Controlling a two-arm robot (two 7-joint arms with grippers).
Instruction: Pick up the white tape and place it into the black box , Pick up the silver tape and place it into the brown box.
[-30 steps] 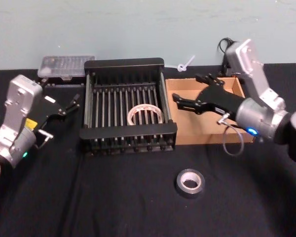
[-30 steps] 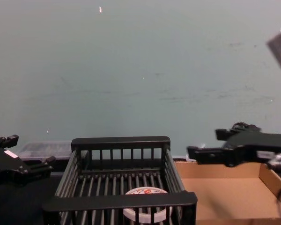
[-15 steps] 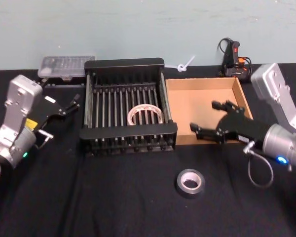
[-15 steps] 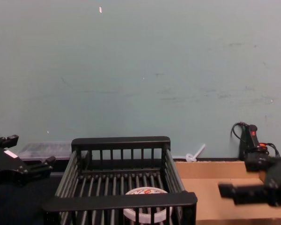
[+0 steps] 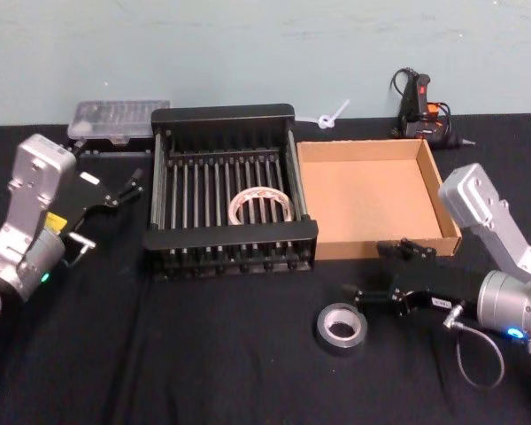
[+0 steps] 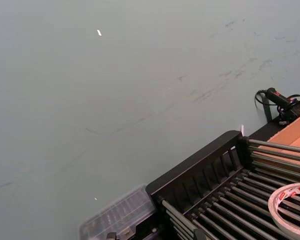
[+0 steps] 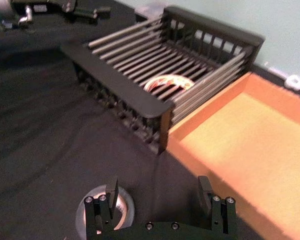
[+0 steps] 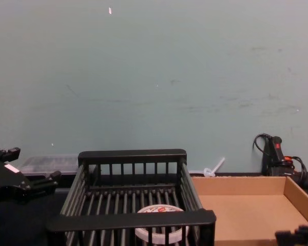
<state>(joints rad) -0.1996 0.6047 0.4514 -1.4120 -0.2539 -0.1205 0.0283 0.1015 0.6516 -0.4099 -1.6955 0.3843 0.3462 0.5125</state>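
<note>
- Silver tape (image 5: 341,327) is lying flat on the black table (image 5: 221,363), near the front, at about five o'clock from the black box (image 5: 230,239) and at seven o'clock from the brown box (image 5: 372,190), touching neither.
- Right gripper (image 5: 373,271) is hanging low over the table at about two o'clock from the silver tape, just beside it, in front of the brown box's near wall; its fingers are standing spread apart and holding nothing.
- In the right wrist view the silver tape (image 7: 106,214) is sitting partly under one finger (image 7: 111,190), while the other finger (image 7: 205,191) is reaching toward the brown box (image 7: 250,145); the roll is not lying between them.
- White tape (image 5: 260,205) is resting flat on the slatted floor of the black box, right of its middle; the chest view is showing it (image 8: 159,211) behind the near rim.
- Left gripper (image 5: 128,188) is idling at nine o'clock from the black box, clear of its wall, with its fingers apart and nothing in them.
- Clear plastic case (image 5: 118,119) is lying at the table's far edge, at eleven o'clock from the black box.
</note>
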